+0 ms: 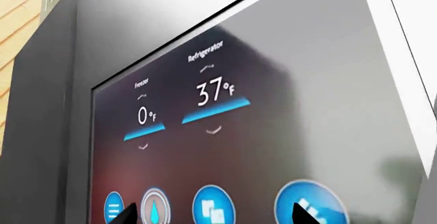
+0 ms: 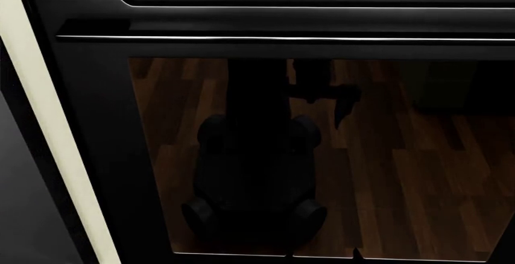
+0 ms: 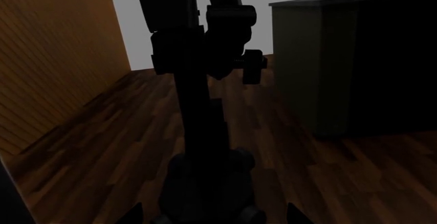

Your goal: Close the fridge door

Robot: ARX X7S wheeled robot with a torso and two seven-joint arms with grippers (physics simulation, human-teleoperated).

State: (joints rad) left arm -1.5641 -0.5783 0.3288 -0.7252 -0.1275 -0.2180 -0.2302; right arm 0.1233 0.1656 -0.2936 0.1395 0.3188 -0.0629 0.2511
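Note:
In the left wrist view the fridge door (image 1: 328, 81) fills the picture with its glossy dark front. On it is a lit touch display (image 1: 198, 127) reading Freezer 0°F and Refrigerator 37°F. My left gripper (image 1: 213, 216) faces that display at close range, open, with only its two dark fingertips (image 1: 126, 215) showing and nothing between them. A white strip (image 1: 402, 45) runs along the door's far side. My right gripper (image 3: 215, 215) is also open, facing a dark glossy surface that mirrors my own body (image 3: 204, 132). The head view shows only a grey edge of the fridge door at far left.
The head view is filled by a black oven door (image 2: 96, 155) with a dark glass window (image 2: 386, 167) and a bar handle (image 2: 281, 38); a cream strip (image 2: 48, 125) borders it. A wooden wall (image 1: 17, 35) edges the fridge. The reflection shows a wood floor (image 3: 102, 147) and a dark counter (image 3: 341, 60).

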